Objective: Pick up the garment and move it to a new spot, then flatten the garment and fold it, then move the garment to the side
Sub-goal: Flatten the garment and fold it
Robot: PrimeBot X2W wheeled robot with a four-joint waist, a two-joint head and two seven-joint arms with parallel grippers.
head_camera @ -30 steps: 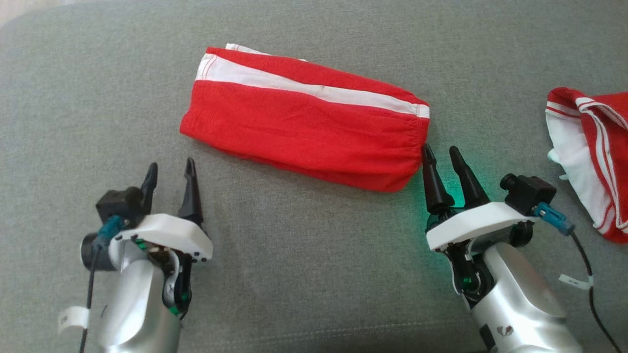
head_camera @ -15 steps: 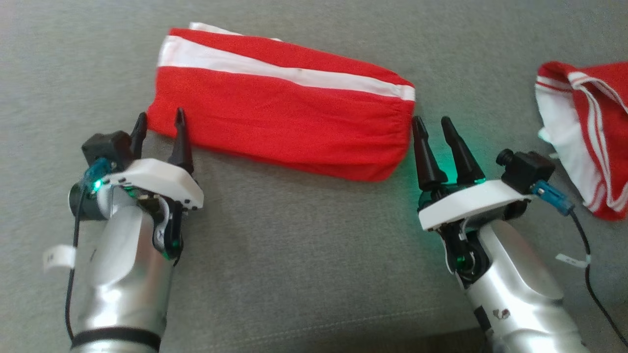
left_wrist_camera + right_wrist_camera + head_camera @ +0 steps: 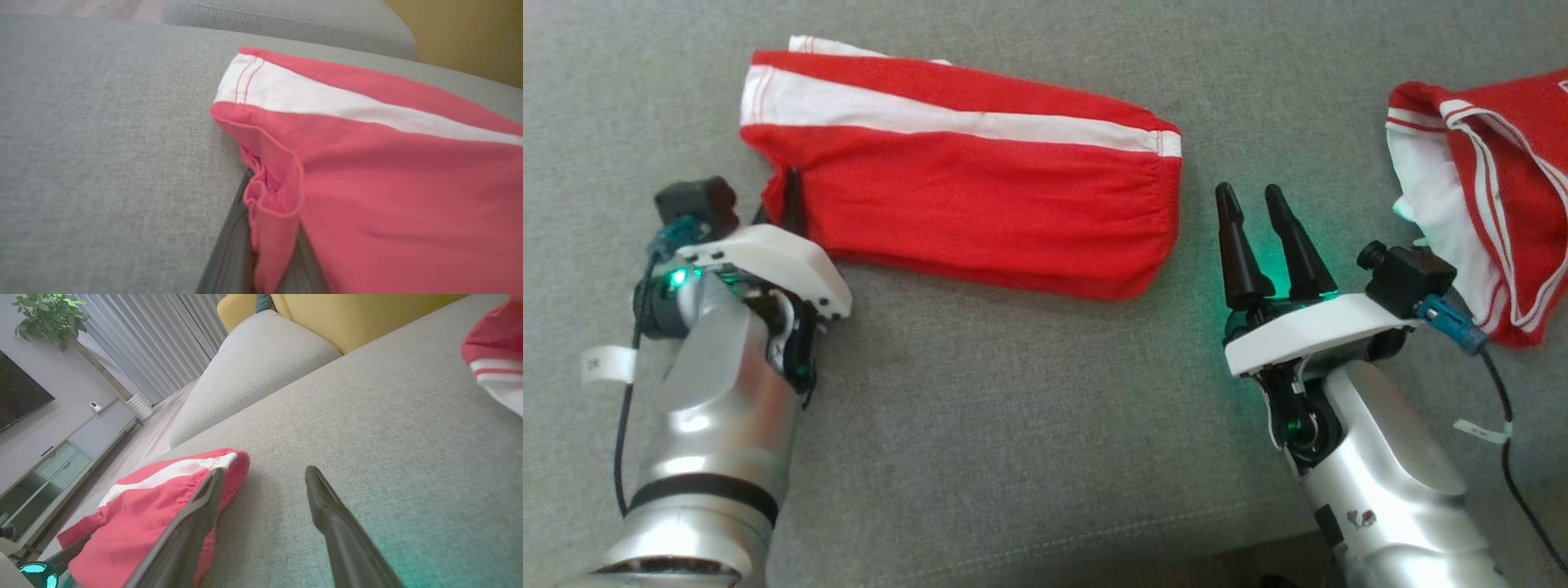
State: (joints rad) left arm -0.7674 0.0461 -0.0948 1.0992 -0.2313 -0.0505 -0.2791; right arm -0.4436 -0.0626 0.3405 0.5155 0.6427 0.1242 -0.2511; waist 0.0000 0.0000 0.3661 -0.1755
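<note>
The garment point(image 3: 964, 196), red with a white stripe, lies folded in a long band across the grey cushion. My left gripper point(image 3: 786, 200) is shut on its near left corner. In the left wrist view the pinched cloth point(image 3: 269, 204) bunches up between the fingers point(image 3: 229, 253). My right gripper point(image 3: 1254, 208) stands open just right of the garment's gathered waistband end, a small gap apart from it. In the right wrist view its two dark fingers point(image 3: 339, 526) spread wide over bare cushion, with the garment point(image 3: 135, 514) beside the left one.
A second red and white garment point(image 3: 1494, 204) lies crumpled at the right, close to my right wrist. The grey sofa cushion point(image 3: 1013, 408) has its front seam near the bottom. A yellow backrest point(image 3: 367, 318) and another grey cushion point(image 3: 253, 363) lie beyond.
My left gripper moved forward to the garment's near left corner and shut on it, bunching the cloth. The head camera shifted. The right gripper stayed open beside the waistband end.
</note>
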